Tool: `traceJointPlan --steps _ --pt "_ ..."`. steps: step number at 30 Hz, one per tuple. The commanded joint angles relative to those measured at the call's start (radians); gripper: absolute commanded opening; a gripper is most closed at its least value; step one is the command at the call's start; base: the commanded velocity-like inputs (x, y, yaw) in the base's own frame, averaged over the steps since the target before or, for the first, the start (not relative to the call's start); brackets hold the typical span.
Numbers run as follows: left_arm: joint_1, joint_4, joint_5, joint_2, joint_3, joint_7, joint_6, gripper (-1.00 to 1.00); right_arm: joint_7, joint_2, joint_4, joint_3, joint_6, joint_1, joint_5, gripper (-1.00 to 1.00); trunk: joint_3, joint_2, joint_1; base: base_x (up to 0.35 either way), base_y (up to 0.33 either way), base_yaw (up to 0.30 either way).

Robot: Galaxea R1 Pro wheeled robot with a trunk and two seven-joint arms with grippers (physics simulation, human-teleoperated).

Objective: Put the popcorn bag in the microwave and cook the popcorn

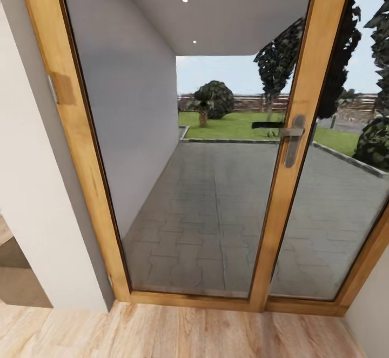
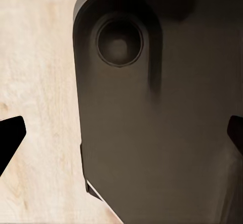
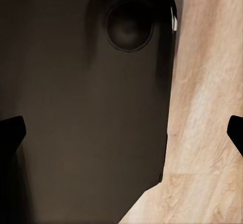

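The popcorn bag, the microwave and the countertop are out of view. In the left wrist view, my left gripper (image 2: 124, 135) hangs open over my own dark base (image 2: 162, 133) and the wooden floor (image 2: 40, 82), its black fingertips (image 2: 11, 139) far apart with nothing between them. My right gripper (image 3: 124, 133) is open too, with its fingertips (image 3: 11, 133) spread wide over the dark base (image 3: 76, 122) and the floor (image 3: 207, 107).
Straight ahead stands a wood-framed glass double door (image 1: 189, 185) with a steel handle (image 1: 293, 139); a paved patio and lawn lie beyond it. A white wall (image 1: 32, 196) rises at the left. Light wooden floor (image 1: 189, 336) runs up to the door.
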Motion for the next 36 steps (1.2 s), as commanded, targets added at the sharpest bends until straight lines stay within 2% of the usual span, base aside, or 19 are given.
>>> traceJointPlan --steps 1,36 --pt "0.000 -0.001 -0.001 0.000 -0.001 0.000 0.000 1.00 -0.001 0.000 0.000 0.001 -0.002 0.000 0.001 1.00 -0.001 0.000 0.000 0.000 0.000 0.241" --pt "0.000 -0.001 -0.001 0.000 -0.002 0.000 0.000 1.00 -0.001 0.000 0.000 0.002 -0.019 0.000 0.001 1.00 -0.001 0.000 0.000 0.000 0.000 0.267"
